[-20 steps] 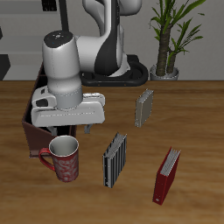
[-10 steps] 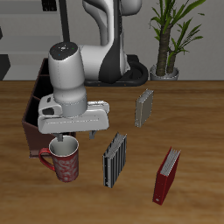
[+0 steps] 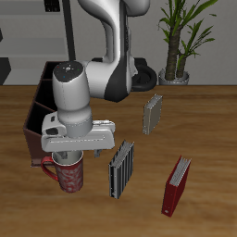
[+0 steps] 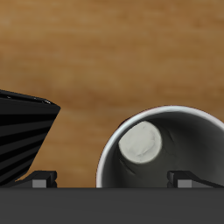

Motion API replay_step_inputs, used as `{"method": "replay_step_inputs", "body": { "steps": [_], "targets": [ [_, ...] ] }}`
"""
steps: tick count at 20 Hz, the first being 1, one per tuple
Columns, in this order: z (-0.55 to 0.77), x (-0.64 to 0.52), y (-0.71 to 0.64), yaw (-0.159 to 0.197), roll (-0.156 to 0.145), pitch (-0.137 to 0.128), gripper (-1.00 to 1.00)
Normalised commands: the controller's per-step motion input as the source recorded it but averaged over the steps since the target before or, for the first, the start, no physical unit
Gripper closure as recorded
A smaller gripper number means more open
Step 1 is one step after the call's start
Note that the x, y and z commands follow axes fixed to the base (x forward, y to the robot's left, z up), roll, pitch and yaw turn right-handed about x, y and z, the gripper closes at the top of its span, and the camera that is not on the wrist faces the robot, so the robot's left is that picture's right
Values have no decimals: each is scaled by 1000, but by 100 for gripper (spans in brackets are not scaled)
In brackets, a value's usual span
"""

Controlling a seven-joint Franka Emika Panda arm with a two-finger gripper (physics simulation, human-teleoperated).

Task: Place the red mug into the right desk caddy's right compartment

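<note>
While the arm leans low over the desk point(image 3: 199, 111), its end effector point(image 3: 70, 157) sits directly above the red mug point(image 3: 68, 174), fingers spread wide open. The mug stands upright at the front, the desk caddy point(image 3: 37, 116) at its eleven o'clock.

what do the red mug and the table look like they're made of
The red mug looks like glazed ceramic: a red outside with pale speckles, and a smooth white inside with a soft sheen in the wrist view. The table looks like wood or wood veneer, going by its brown streaked grain and matte finish. As simulator renders, these only show the look.
</note>
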Motion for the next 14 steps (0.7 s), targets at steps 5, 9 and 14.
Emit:
{"method": "replay_step_inputs", "body": {
  "steps": [5,9,14],
  "targets": [
    [-208,33,-41,-17,-12,29,100],
    [-132,4,-70,11,2,12,100],
    [-5,42,-127,-9,-24,-2,100]
  ]
}}
